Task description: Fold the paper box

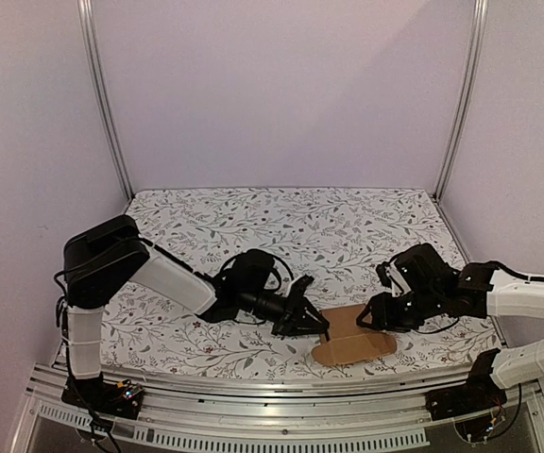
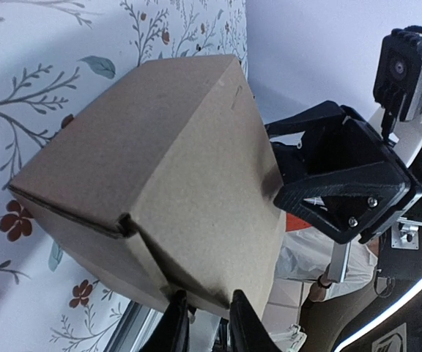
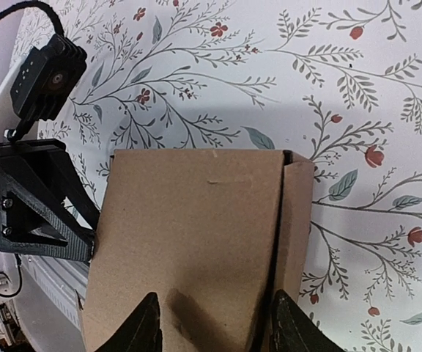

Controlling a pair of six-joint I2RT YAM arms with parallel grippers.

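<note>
The paper box [image 1: 352,344] is brown cardboard, partly folded, lying near the table's front edge between both arms. In the left wrist view the paper box [image 2: 174,169] fills the middle, with a folded corner seam at its left. My left gripper [image 2: 209,326] has its fingers close together, pinching the box's lower edge; from above the left gripper [image 1: 308,326] sits at the box's left side. My right gripper [image 3: 215,326] stands partly open, its fingers over the box's flat panel [image 3: 189,235]. Seen from above, the right gripper [image 1: 378,316] is at the box's right side.
A floral tablecloth [image 1: 281,226] covers the table. A metal rail [image 1: 253,396] runs along the near edge, just in front of the box. Plain walls and two upright posts [image 1: 107,104] enclose the back and sides. The left arm's black housing [image 3: 28,198] is beside the box.
</note>
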